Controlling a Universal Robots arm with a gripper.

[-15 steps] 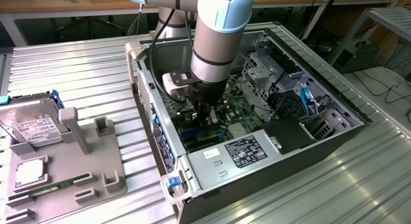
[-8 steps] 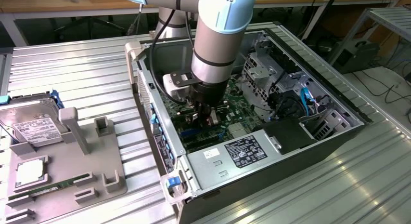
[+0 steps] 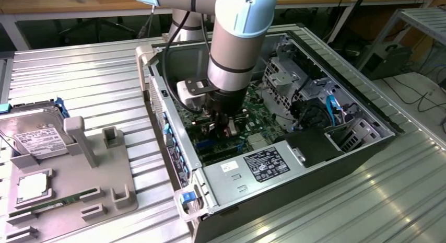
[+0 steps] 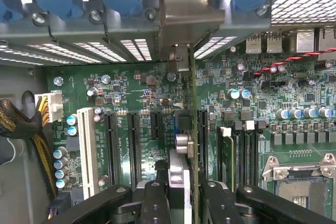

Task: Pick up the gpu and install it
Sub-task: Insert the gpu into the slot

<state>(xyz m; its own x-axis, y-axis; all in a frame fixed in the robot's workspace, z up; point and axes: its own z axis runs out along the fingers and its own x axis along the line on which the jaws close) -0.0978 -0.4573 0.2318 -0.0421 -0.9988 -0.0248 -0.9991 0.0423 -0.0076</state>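
The gripper (image 4: 189, 205) pinches the gpu (image 4: 192, 129), which stands on edge among the green motherboard's (image 4: 131, 93) slots. In the exterior view the gripper (image 3: 221, 129) reaches down at frame centre inside the open computer case (image 3: 159, 104) on the ribbed desk (image 3: 83, 81). A hard drive (image 3: 35, 136) lies at the left edge.

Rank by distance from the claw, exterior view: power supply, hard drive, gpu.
1. gpu, held in the claw.
2. power supply, inside the case, toward the exterior view's right.
3. hard drive, on the fixture, exterior view's far left.
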